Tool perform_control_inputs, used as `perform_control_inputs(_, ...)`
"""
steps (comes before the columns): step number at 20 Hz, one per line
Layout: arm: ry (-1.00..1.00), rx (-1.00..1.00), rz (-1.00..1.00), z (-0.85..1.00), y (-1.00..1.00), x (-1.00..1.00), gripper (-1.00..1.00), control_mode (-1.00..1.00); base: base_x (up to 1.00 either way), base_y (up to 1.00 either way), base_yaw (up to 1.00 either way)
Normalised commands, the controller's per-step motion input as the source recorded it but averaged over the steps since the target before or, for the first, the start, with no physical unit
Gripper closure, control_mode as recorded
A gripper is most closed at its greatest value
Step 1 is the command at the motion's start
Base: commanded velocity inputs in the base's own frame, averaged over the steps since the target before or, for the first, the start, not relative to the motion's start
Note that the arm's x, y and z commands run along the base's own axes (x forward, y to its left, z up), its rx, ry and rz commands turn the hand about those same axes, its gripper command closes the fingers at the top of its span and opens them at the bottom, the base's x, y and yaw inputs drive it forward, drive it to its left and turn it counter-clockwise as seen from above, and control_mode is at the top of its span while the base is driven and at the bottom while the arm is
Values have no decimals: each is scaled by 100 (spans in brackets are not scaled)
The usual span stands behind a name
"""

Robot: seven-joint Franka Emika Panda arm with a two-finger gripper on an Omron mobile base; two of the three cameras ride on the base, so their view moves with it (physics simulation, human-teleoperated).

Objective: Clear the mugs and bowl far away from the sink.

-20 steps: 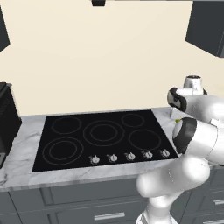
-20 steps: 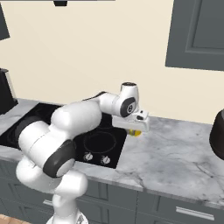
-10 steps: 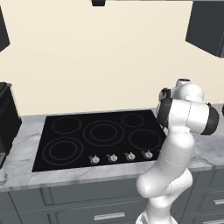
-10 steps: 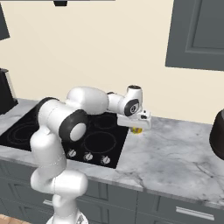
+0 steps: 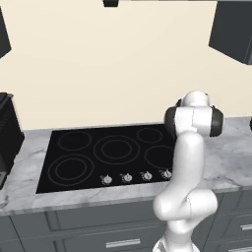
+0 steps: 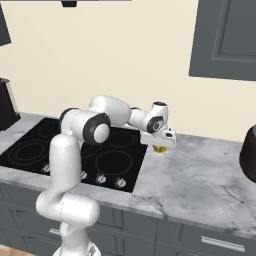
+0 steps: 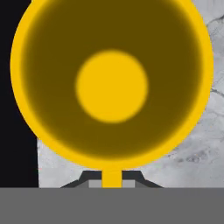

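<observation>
My gripper (image 6: 159, 146) is shut on a yellow mug (image 6: 160, 149), just above the marble counter (image 6: 200, 185) beside the right edge of the stovetop. In the hand view I look straight down into the yellow mug (image 7: 112, 85). My gripper (image 7: 112, 178) pinches its handle between the dark fingertips (image 7: 89, 179). Under the mug lie grey marble on the right and the black stovetop on the left. In the left base view my own arm (image 5: 194, 120) hides the hand. The bowl and the sink are out of view.
The black stovetop (image 6: 75, 150) with its knobs takes up the counter's left half. A dark round vessel (image 6: 249, 150) stands at the far right. A dark appliance (image 5: 7, 133) sits at the far left. Dark wall cabinets (image 6: 225, 40) hang above.
The arm's elbow and upper links have swung round into a more upright stance. The gripper with the yellow mug has stayed almost in place over the counter.
</observation>
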Motion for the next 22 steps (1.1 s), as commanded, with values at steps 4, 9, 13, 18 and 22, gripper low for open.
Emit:
perform_control_inputs(4, 0, 0, 2, -34, -28, 55, 100, -100, 0, 0, 0)
perform_control_inputs(9, 0, 0, 2, -37, -16, 54, 100, -100, 0, 0, 0)
perform_control_inputs(13, 0, 0, 0, -46, -1, 41, -100, -100, 0, 0, 0)
perform_control_inputs(18, 0, 2, 3, -3, -10, 7, -100, -100, 0, 0, 0)
perform_control_inputs(22, 0, 10, 0, 34, -11, -9, -100, -100, 0, 0, 0)
